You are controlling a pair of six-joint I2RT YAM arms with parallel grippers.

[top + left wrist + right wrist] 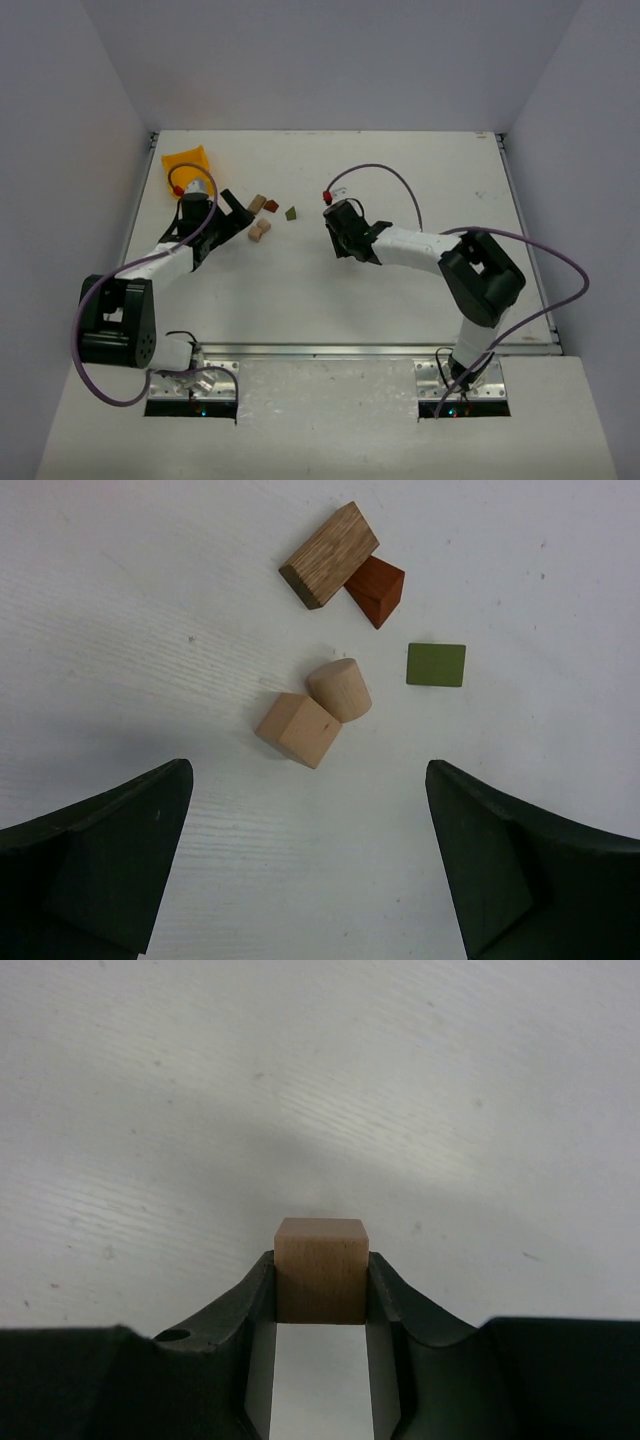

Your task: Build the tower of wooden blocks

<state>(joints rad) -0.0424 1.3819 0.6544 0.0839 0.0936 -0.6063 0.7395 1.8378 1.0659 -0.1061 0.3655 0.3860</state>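
Right now my left gripper [308, 780] is spread wide and empty, with 5 loose blocks lying unstacked on the table [400, 300] at its 3 o'clock. A pale cube [298, 730] touches a round tan piece [341, 688], a long tan block [329, 555] touches a dark red block [378, 588], and an olive-green piece [436, 664] lies apart. My right gripper [320, 1295], at 3 o'clock from that cluster, is clamped on 1 tan cube [321, 1250].
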